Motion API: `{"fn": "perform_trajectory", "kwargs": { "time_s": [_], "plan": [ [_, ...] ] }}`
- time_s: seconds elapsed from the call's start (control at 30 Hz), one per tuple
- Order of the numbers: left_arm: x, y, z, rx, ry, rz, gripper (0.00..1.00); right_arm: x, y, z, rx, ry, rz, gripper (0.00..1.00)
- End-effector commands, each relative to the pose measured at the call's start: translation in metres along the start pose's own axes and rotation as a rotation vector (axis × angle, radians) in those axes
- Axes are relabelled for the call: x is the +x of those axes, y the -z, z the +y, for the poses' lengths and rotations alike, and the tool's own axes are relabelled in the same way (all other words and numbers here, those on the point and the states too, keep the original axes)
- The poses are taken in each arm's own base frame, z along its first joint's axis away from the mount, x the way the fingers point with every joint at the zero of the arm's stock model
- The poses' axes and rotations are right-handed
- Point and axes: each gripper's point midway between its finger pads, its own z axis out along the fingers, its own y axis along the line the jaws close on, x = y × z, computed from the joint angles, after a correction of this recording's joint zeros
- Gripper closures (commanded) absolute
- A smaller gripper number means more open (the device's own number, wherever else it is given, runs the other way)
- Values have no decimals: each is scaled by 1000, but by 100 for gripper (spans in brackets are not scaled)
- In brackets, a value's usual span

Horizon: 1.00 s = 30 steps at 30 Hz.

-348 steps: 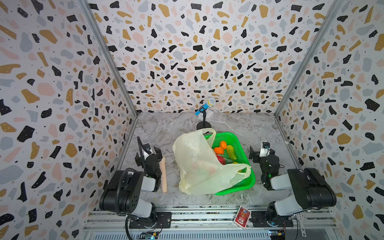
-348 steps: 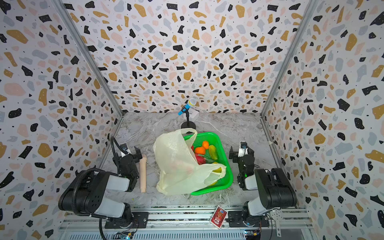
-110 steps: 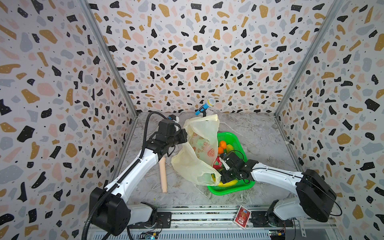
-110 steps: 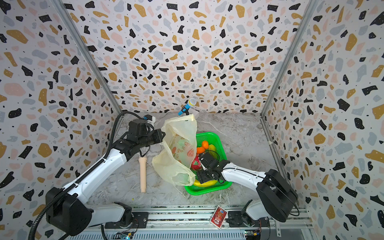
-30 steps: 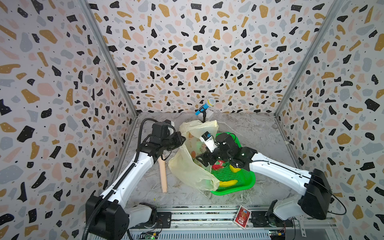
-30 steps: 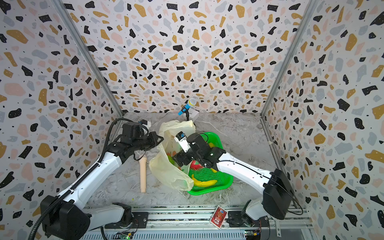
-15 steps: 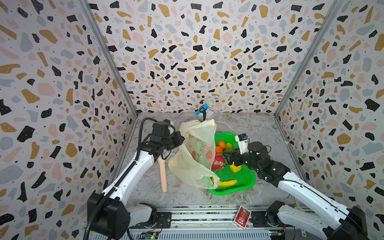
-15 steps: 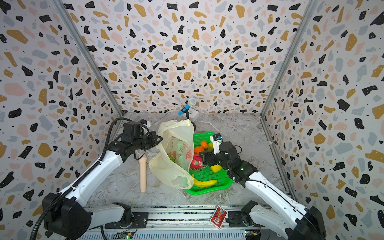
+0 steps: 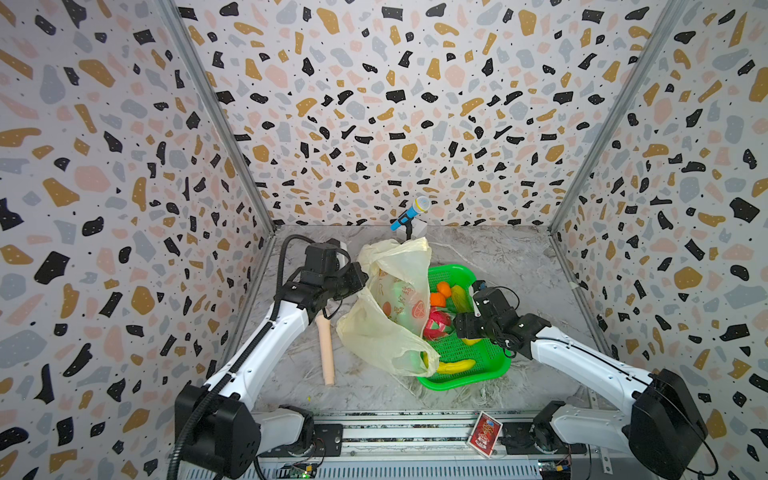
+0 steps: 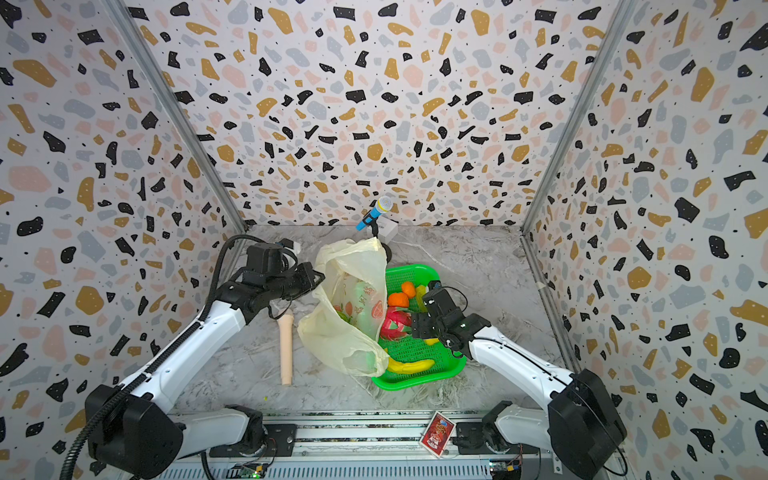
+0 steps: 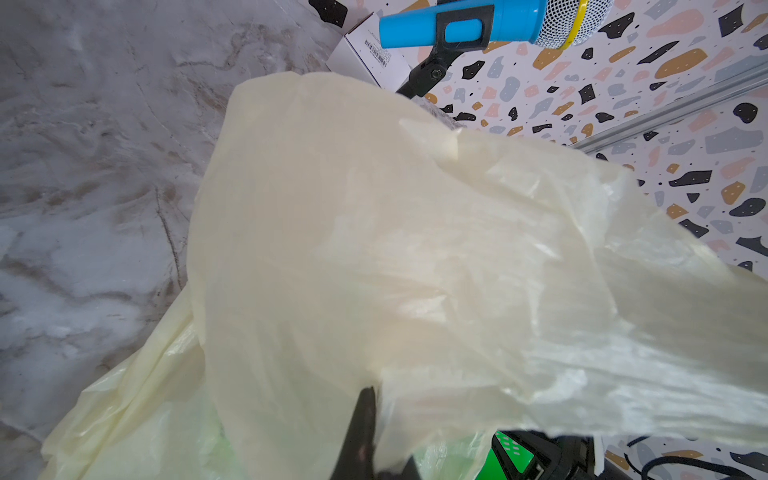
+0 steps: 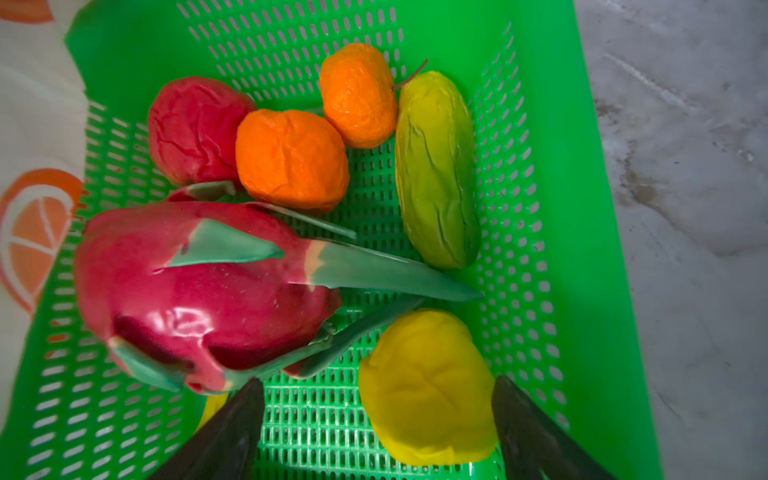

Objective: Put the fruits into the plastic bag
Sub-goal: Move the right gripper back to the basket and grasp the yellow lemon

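Note:
The pale-yellow plastic bag (image 9: 395,299) stands against the green basket (image 9: 490,365), and my left gripper (image 9: 361,276) is shut on its upper edge, holding it up. In the left wrist view, one dark finger (image 11: 365,419) pinches the film. My right gripper (image 12: 376,384) hangs open low in the basket (image 12: 582,208), its fingers either side of the yellow lemon (image 12: 428,386) without touching it. Beside it lie the dragon fruit (image 12: 199,291), two oranges (image 12: 291,158), the mango (image 12: 436,166) and a red fruit (image 12: 191,129). The banana (image 9: 453,366) lies at the basket's front.
A beige cylinder (image 9: 326,353) lies on the marble floor left of the bag. A blue toy microphone on a stand (image 9: 409,212) and a white box are behind the bag. A red card pack (image 9: 484,428) leans on the front rail. Patterned walls close in three sides.
My right gripper has left the bag's mouth, swung back over the basket and come down around the lemon. The left gripper keeps holding the bag up, barely moving.

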Motion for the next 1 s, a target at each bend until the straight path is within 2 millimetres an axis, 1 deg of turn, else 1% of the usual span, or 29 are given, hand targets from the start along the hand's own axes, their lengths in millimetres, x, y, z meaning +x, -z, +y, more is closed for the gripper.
{"fn": "perform_trajectory", "kwargs": {
  "time_s": [0.0, 0.17, 0.3, 0.37, 0.57, 0.97],
  "plan": [
    [-11, 8, -8, 20, -19, -39, 100, 13, -6, -12, 55, 6, 43, 14],
    [-11, 8, -7, 17, -19, -38, 100, 28, -14, -10, 36, 24, 97, 14],
    [-10, 6, -5, 12, -9, -34, 100, 45, -20, -7, 7, 35, 165, 17],
    [-8, 4, -5, 17, -9, -28, 100, 50, -21, -7, 7, 45, 186, 18],
    [-6, 2, -2, 14, -1, -21, 100, 56, -24, -9, 13, 55, 204, 18],
    [-7, 1, -4, 19, -2, -20, 100, 52, -39, -15, 62, 74, 195, 18]
  ]
}}
